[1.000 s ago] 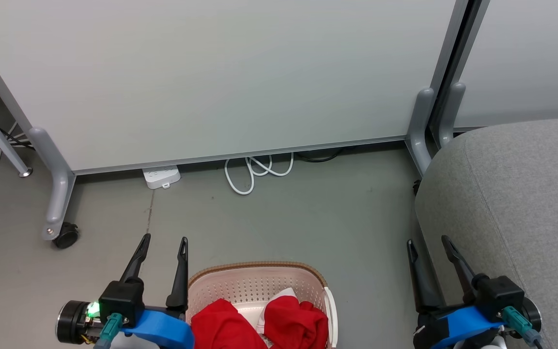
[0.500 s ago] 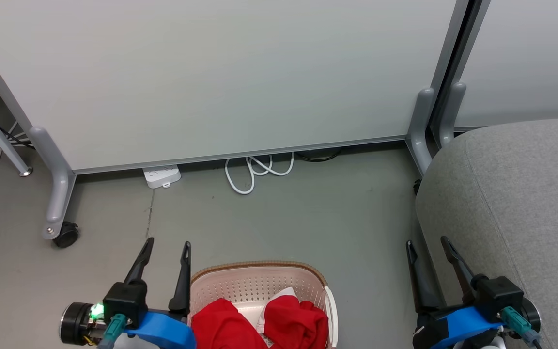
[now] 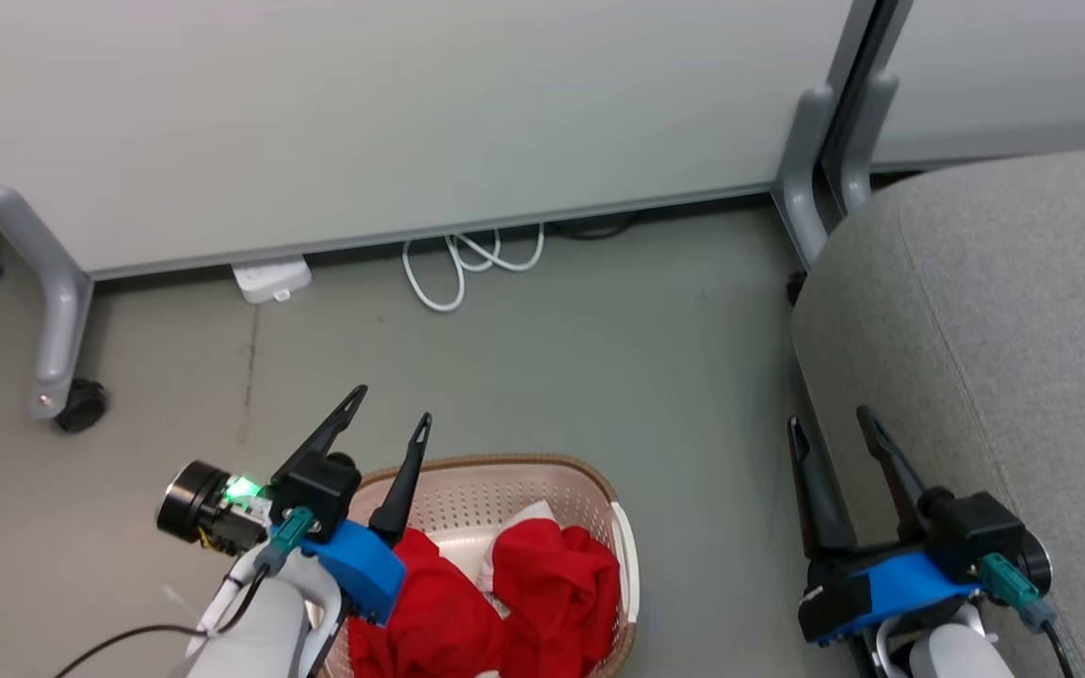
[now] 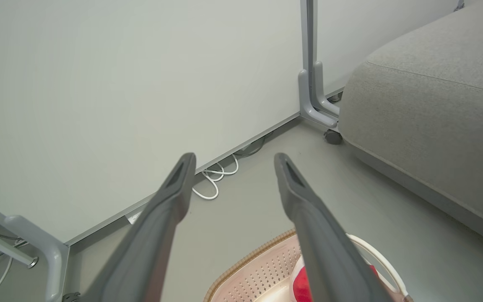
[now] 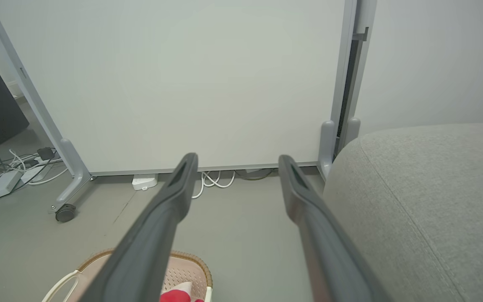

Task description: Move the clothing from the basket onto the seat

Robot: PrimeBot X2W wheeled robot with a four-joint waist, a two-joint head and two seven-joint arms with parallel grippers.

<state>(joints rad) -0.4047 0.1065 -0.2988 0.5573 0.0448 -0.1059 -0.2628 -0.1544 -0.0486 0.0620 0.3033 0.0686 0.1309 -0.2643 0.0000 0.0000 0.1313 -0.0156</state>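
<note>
The clothing [image 3: 557, 584], two bright red garments with white trim, lies bunched inside the basket [image 3: 505, 463], none of it on the seat [image 3: 1004, 311] yet. The left gripper [image 3: 394, 402] hangs over the basket's left rim, fingers spread and empty. The right gripper [image 3: 828, 416], spread just as wide and holding nothing, waits to the basket's right against the seat's flank. The likeliest trouble is that the left fingers come down on the woven-look rim instead of the cloth and shove or tip the light plastic basket. The two garments also overlap, so a pinch may catch both, or only a loose fold that slips free. A trailing sleeve could snag the rim and drag the basket, or drop onto the bare floor [image 3: 599, 358] between basket and seat. Beyond the basket, the white cable [image 3: 453, 273] and power strip [image 3: 271, 280] lie at the foot of the partition [image 3: 411, 113], clear of any reach. Compared with a second ago, the head camera has tipped down, and the left gripper has swung from beside the rim to over it, its fingers now slanted rightward; the right gripper has hardly stirred.
</note>
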